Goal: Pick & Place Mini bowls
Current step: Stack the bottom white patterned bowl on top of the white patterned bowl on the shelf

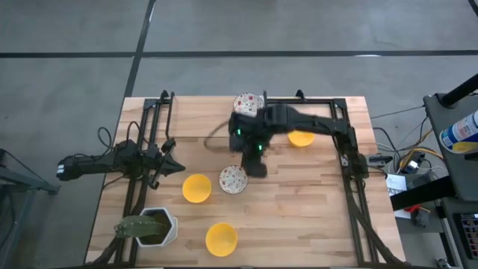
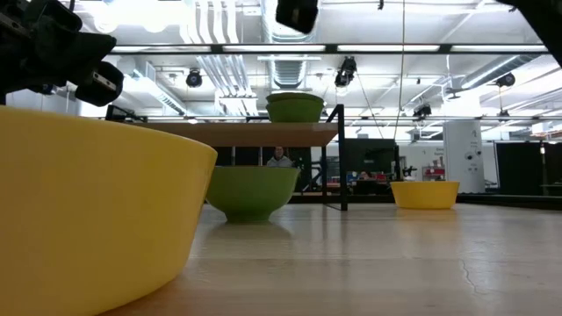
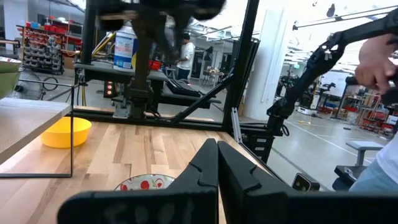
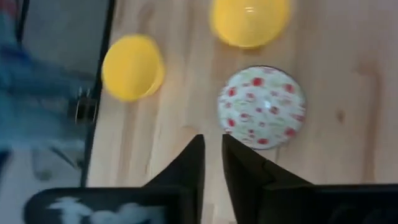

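Observation:
Two speckled mini bowls show. One stands on the table's middle, and its outside looks green in the low view. The other stands on a raised wooden shelf near the far edge. Three yellow mini bowls stand on the table. My right gripper hovers above the table just right of the middle speckled bowl, pointing down, open by a narrow gap and touching nothing. My left gripper waits at the table's left, shut.
A white hexagonal pot with a green cactus stands at the near left corner. Black arm frames run along both sides of the table. The shelf's thin black legs stand on the table. People show in the room beyond.

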Available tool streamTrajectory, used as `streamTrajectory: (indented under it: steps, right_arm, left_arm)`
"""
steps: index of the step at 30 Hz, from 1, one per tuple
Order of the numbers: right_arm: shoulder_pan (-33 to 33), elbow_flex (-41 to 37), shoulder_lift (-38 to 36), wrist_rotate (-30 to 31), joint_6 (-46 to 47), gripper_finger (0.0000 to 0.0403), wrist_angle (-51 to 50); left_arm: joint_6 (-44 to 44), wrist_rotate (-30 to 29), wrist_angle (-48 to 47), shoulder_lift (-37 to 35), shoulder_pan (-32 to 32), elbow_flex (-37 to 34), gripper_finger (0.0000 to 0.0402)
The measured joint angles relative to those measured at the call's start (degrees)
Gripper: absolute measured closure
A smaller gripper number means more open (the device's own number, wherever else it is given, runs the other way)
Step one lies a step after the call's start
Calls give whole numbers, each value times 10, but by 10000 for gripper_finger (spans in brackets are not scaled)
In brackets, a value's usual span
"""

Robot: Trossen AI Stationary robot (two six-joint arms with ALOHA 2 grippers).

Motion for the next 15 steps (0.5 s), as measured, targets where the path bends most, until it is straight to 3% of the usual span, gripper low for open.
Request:
streamTrajectory:
  steps: [7,15]
  right_arm:
    - [81,-32,0,188,-99,275,25]
    - [99,-111,0,209,-119,235,100]
  left_arm:
    - [0,0,0,0,0,0,402]
    - [0,0,0,0,0,0,402]
